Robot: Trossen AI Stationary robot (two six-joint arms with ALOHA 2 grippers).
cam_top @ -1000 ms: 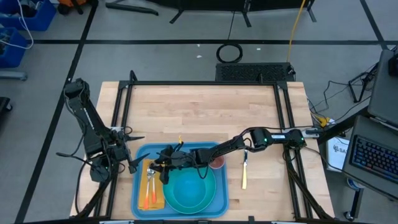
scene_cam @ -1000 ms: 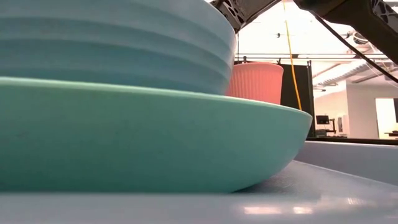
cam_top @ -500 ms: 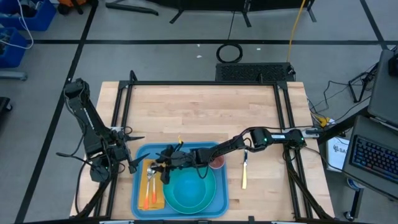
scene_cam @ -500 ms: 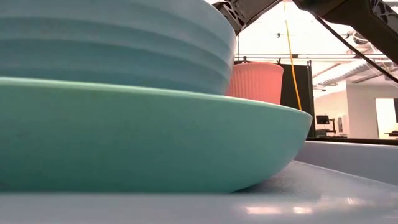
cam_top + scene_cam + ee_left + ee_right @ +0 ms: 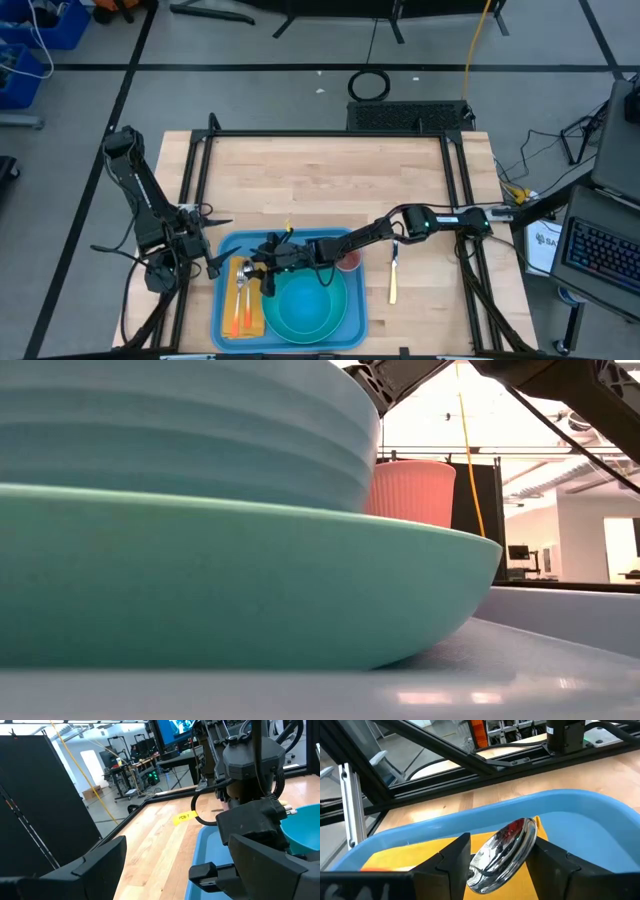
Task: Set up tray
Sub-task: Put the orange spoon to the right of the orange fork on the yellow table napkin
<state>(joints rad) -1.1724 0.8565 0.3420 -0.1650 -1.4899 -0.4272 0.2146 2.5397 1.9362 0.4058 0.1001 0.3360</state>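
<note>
- The large flat blue plastic tray with rounded corners and a raised rim (image 5: 287, 322) lay at the near middle of the pale wooden table (image 5: 330, 180). It carried a round turquoise plate with a bowl stacked on it (image 5: 305, 305), an orange napkin (image 5: 245, 310) with cutlery along its left side, and a ribbed salmon cup (image 5: 412, 490) behind the plate.
- Judged from its look, the tray was light, stiff and smooth. Loaded as it was, it would tip easily, so the raised rim on a long side seemed the best place to take hold.
- The right gripper (image 5: 490, 857) reached over the napkin end of the tray. A shiny metal spoon bowl (image 5: 502, 851) sat between its fingers, which looked to stand just clear of it; whether it was truly released I could not tell.
- The left gripper (image 5: 205, 255) waited just off the tray's left edge, fingers spread wide and empty.
- A yellow-handled utensil (image 5: 393, 278) lay on the table right of the tray.
- Against the earlier frames, almost nothing on the tray had shifted; only the right gripper's fingers appeared to have eased apart around the spoon.
</note>
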